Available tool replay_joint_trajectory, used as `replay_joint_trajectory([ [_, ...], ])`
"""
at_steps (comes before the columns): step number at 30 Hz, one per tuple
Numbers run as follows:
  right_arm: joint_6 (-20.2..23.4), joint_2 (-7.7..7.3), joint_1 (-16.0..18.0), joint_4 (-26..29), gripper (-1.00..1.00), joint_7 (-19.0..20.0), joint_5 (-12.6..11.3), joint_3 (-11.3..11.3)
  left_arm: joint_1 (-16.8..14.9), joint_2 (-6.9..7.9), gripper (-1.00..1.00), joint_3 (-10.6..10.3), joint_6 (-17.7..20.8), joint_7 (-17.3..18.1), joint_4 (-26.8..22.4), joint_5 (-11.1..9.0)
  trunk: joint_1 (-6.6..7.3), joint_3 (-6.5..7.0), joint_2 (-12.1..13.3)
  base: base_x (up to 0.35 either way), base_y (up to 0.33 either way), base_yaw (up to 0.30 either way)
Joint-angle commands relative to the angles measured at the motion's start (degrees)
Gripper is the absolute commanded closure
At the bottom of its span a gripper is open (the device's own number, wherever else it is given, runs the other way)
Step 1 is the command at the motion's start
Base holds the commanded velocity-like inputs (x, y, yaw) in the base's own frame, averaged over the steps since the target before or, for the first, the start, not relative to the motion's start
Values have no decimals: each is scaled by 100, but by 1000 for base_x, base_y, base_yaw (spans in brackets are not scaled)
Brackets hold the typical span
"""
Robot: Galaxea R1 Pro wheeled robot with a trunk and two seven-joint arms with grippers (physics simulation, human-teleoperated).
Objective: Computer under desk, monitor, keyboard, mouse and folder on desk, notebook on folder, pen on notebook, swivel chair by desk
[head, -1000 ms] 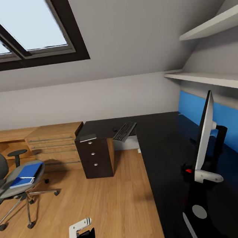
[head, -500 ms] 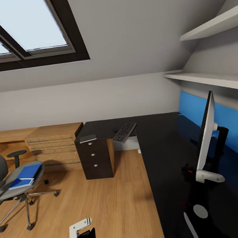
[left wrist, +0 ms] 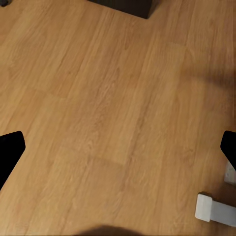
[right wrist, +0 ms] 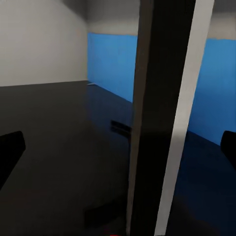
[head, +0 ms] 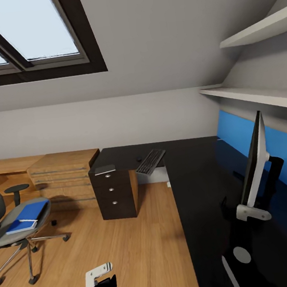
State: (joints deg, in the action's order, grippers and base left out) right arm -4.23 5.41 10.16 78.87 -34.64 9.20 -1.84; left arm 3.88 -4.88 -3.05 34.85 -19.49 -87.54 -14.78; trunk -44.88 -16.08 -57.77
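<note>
Black L-shaped desk (head: pixel 197 172) fills the right and centre. The monitor (head: pixel 254 165) stands edge-on at right; keyboard (head: pixel 150 161) and mouse (head: pixel 138 158) lie mid-frame. At lower left, the blue folder (head: pixel 27 215) rests on the grey chair (head: pixel 11 224).

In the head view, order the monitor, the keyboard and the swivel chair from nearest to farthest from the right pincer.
1. The monitor: right in front of the right pincer, on the desk.
2. The keyboard: farther back, at the desk's inner corner.
3. The swivel chair: far to the left, on the floor, carrying the blue folder.
</note>
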Motion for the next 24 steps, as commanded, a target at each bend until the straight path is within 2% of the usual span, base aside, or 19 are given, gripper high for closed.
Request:
replay_joint_trajectory([
  [1,-8,5,3,-3,-100,-11,29,-9,-1,2,-100,-16,13,-55,-9,-60,-2,-6,-4,68,0,0],
  [12,200,4,13,-3,-100,-8,22,-371,-1,-3,-100,-54,13,-64,-2,-60,-2,-6,-4,17,0,0],
  [21,219,6,20,-21,-100,-15,18,-440,-1,-4,-100,-60,13,-56,8,-60,-2,-6,-4,-1,-1,0],
  [24,218,6,21,-34,-100,-16,-54,-476,-1,-4,-100,-69,13,-56,9,-60,-2,-6,-4,-131,-141,0],
])
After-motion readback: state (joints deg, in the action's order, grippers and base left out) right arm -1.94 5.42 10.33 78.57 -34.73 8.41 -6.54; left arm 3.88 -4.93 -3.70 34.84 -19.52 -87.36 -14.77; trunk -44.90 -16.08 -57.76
